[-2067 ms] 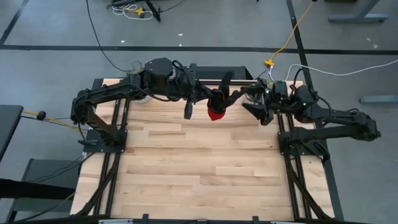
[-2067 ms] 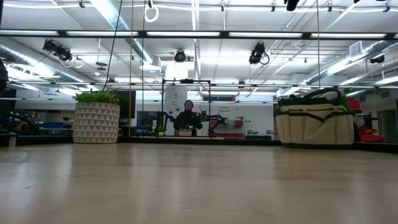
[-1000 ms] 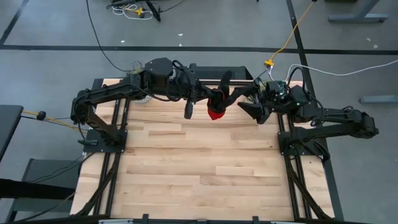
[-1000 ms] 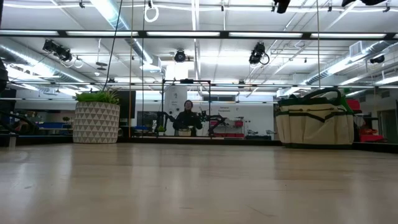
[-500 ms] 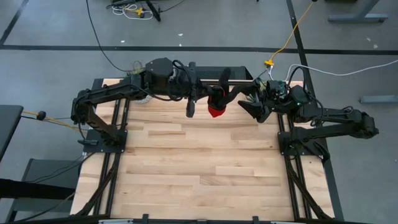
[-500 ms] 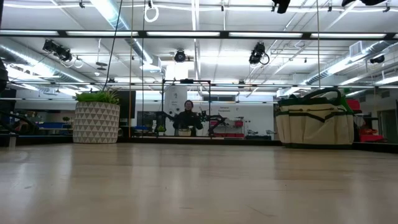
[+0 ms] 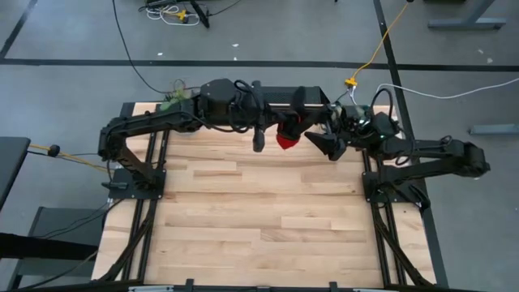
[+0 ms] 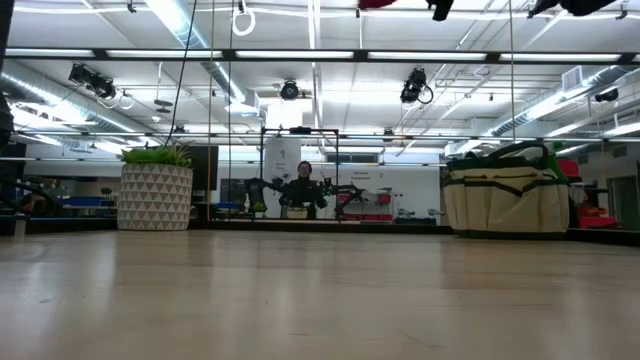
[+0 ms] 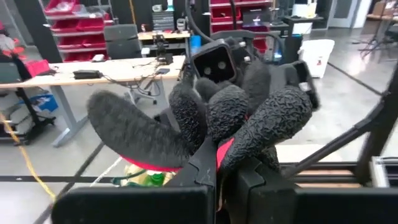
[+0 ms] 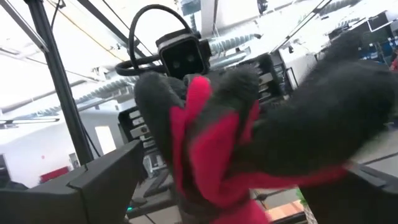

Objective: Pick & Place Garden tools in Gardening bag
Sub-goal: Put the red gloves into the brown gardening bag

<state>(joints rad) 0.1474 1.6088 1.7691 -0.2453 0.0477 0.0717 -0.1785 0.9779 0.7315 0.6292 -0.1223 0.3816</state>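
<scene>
Glove: a black textured work glove with a red cuff is carried high above the far edge of the light wooden bench, its fingers fanned out in the left wrist view.
Left gripper: the left gripper is clenched on the glove, pinching it near the cuff.
Right gripper: the right gripper is spread wide, just beside the glove and facing it; nothing is grasped by it.
Bag: the beige canvas gardening bag with green trim is seen standing upright at the far right of the bench in the low view; from above it is hidden under the right arm.
Other things: a leafy green plant in a white patterned pot is seen at the far left of the bench; no other tools are visible.
Risk, handover: the limp glove could be caught by only one loose finger if the right gripper is closed off-centre, and it would then drop to the bench when the left gripper is released.
Risk, contact: the two grippers are very near each other, so a collision could be caused by a small misjudged approach.
Risk, placing: the floppy fingers could be snagged on the bag's rim.
Change: compared with the earlier frames, the left arm is extended farther toward the right arm, the glove is shifted with it, and a red edge is now visible at the top of the low view.
</scene>
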